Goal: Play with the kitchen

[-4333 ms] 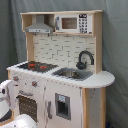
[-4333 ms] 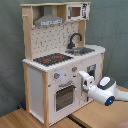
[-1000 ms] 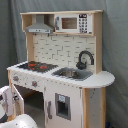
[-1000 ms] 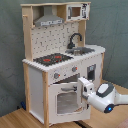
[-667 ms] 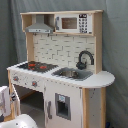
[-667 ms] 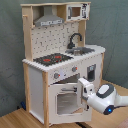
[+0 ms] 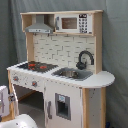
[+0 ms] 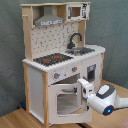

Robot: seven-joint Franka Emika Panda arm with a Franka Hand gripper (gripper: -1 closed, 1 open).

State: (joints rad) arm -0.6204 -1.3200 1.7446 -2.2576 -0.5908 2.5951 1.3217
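Gripper (image 8: 81, 89) position: at the oven door (image 8: 67, 102) handle of the kitchen (image 8: 60, 60), which stands directly ahead of it. Finger state cannot be determined. Hob (image 8: 52, 58) sits above the gripper.

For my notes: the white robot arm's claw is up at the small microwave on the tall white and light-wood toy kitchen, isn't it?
Not quite: in the second exterior view the white robot arm's claw is low at the windowed oven door of the tall white and light-wood toy kitchen, not at the small microwave.
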